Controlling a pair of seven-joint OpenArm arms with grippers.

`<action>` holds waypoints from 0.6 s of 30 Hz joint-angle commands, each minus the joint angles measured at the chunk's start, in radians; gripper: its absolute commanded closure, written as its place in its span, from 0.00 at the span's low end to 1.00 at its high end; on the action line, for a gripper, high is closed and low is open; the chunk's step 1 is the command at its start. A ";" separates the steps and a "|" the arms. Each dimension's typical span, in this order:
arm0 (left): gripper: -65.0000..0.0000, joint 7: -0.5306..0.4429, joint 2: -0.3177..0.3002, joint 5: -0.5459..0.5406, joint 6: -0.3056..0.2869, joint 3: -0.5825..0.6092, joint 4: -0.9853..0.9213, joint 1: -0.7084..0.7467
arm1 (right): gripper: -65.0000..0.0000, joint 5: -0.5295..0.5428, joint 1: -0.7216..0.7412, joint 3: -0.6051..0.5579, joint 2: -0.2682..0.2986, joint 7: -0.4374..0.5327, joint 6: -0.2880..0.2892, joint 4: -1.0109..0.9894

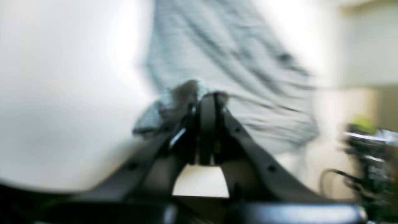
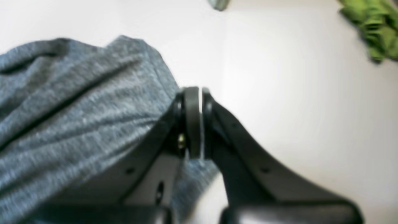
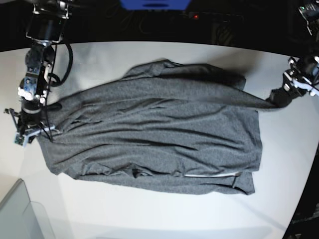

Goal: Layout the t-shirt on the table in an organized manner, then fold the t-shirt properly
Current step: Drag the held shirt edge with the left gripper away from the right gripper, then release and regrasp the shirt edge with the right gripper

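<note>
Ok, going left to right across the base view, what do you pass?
Right gripper pinching the shirt's edge → t-shirt spread on the table → left gripper pinching the opposite edge.

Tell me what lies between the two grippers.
The t-shirt spans the whole stretch, pulled out over the table from the right gripper to the left gripper; the base view shows it.

My base view: dark surround beyond far edge, blue box (image 3: pixel 154 4) up top, small red light (image 3: pixel 196 16) beside it, translucent bin corner (image 3: pixel 17 214) lower left.
</note>
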 commanded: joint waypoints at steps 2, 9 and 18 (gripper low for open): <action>1.00 -0.009 -0.017 -0.140 0.021 -0.032 0.014 -0.027 | 1.00 -0.001 -0.050 0.006 -0.005 0.020 -0.004 0.071; 1.00 -0.001 -0.020 -0.203 0.021 0.005 0.014 -0.157 | 1.00 -0.001 -0.223 -0.010 -0.056 0.020 -0.004 0.209; 1.00 0.000 -0.034 -0.206 0.021 0.004 0.011 -0.149 | 0.75 -0.006 -0.255 -0.183 -0.064 -0.213 0.300 0.353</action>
